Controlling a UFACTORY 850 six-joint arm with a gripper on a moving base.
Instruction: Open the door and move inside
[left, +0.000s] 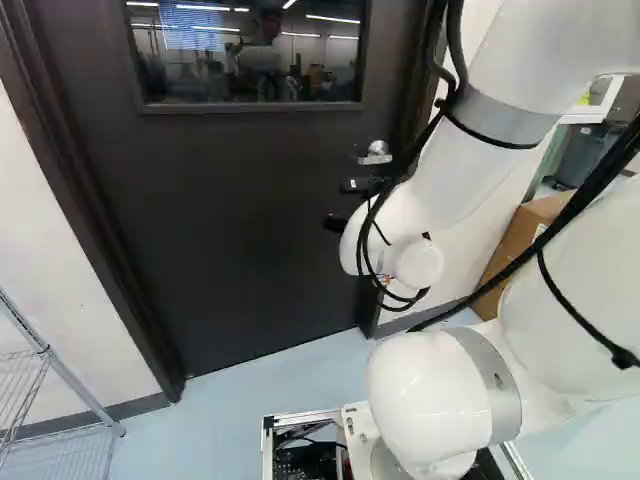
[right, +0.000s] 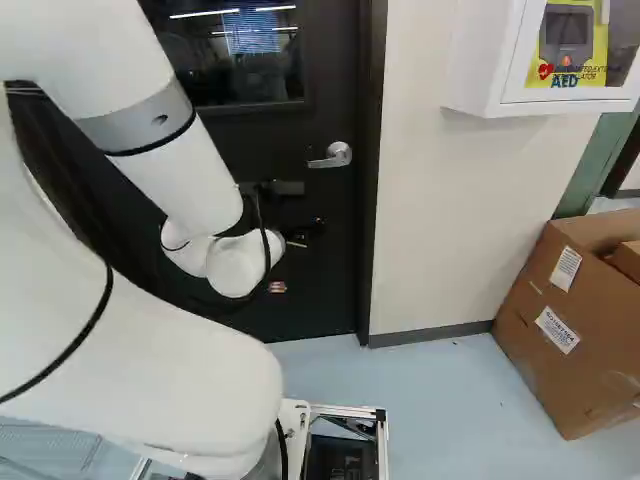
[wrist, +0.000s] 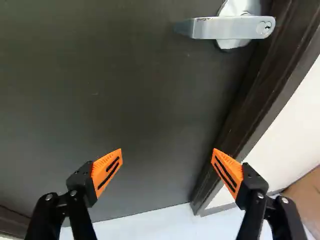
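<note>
The lever handle (wrist: 205, 28) is sitting above and ahead of the gripper (wrist: 167, 152), on the door (wrist: 125, 90), and everything is turning on that offset. The fingers are standing widely spread, their orange pads (wrist: 100, 170) holding nothing and facing each other below the handle. The lever is running roughly level, its free end pointing away from the near door frame (wrist: 260, 95), which is rising just beside the handle's pivot. Because the gap between the fingers is opening nearly along the lever's length, a pinch is probably calling for a roll of the wrist as well as a lift to the handle; pressing down from above it is looking like another way. The only arm (right: 175, 160) is reaching in from the robot's side of the handle, its wrist staying low could mean missing the lever altogetherThe lever handle (wrist: 205, 28) is sitting above the gripper (wrist: 167, 152) on the door (wrist: 125, 90), and the coming move is turning on that offset. The fingers are standing widely spread below the handle, their orange pads (wrist: 100, 170) pinching nothing. The lever is running roughly level, its free end pointing away from the door frame (wrist: 260, 95), which is rising just beside the handle's pivot. Since the fingers are parting nearly along the lever's length, a pinch is probably calling for a roll of the wrist as well as a lift to the handle; pressing down from above it is looking like another way. The arm (right: 175, 160) is reaching in from the robot's side of the handle, and too low an approach would be risking a miss under the lever

In the right base view the gripper's dark body is blending into the door below the handle, while in the left base view cables (left: 370, 225) are crossing near it. The latch is hiding from every view, and reflections in the window (left: 250, 55) above the handle are obscuring what is lying beyond
</note>
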